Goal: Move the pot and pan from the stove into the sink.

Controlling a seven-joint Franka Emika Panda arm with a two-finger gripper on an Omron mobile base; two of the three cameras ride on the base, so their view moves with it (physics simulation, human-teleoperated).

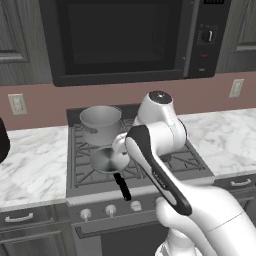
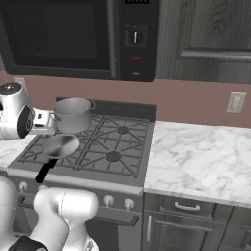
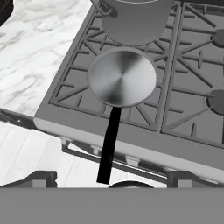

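The pot [image 1: 100, 123] [image 2: 72, 114] [image 3: 133, 22], light grey metal, stands on the back left burner of the stove [image 1: 182, 161] [image 2: 115, 147]. Just in front of it the shallow silver pan [image 1: 107, 160] [image 2: 61, 146] [image 3: 121, 77] rests on the front left grate. Its long black handle [image 3: 109, 144] reaches out past the stove's front edge. My gripper [image 3: 112, 178] hovers above the pan's handle end, open, with nothing between its widely spread fingertips [image 3: 42, 177]. In the left base view my own arm covers the hand. The sink is out of view.
A black microwave [image 1: 125, 40] hangs low over the stove. White marble counter runs to the left [image 1: 30, 165] and to the right [image 2: 196, 157]. A dark object [image 1: 2, 141] sits at the left counter's edge. Silver knobs [image 1: 110, 210] line the stove front.
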